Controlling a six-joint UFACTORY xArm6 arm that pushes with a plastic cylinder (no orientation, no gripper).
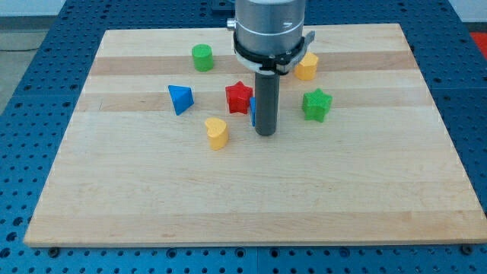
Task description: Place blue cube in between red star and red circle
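Note:
A red star (238,97) sits near the board's middle. A blue cube (252,111) shows only as a thin sliver just right of the star, mostly hidden behind my rod. My tip (265,133) rests on the board just below and right of the blue cube, touching or nearly touching it. No red circle shows; the arm's body may hide it.
A green cylinder (202,57) stands at the top left. A blue triangle (180,99) lies left of the star. A yellow heart (217,132) lies below it. A yellow block (307,66) and a green star (316,104) sit at the right. The wooden board (251,205) rests on a blue perforated table.

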